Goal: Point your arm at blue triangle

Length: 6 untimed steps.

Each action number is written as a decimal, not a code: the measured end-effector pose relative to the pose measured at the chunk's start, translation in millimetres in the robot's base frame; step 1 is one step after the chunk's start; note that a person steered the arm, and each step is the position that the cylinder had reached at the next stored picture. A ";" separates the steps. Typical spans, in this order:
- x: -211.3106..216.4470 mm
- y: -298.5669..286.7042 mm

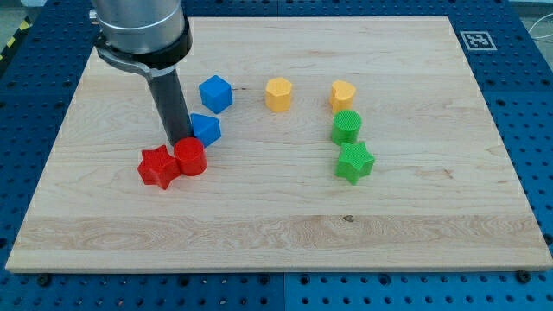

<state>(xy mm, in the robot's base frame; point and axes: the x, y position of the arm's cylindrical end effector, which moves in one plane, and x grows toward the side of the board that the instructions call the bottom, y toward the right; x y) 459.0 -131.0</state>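
Note:
The blue triangle (206,130) lies on the wooden board (276,207), left of centre. My tip (179,141) comes down at the triangle's left edge, touching or nearly touching it, just above the red cylinder (189,157). A red star (158,167) sits to the left of the red cylinder, touching it. A blue cube (215,93) stands above the triangle towards the view's top.
A yellow hexagon (278,93) and a yellow heart (342,95) sit in the upper middle. A green cylinder (346,128) and a green star (354,161) sit below the heart. A fiducial marker (476,40) is at the board's top right corner.

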 end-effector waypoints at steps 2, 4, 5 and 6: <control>2.0 -40.1; -2.6 -103.1; -30.3 -114.3; -40.9 -113.8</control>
<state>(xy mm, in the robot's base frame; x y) 418.1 -244.8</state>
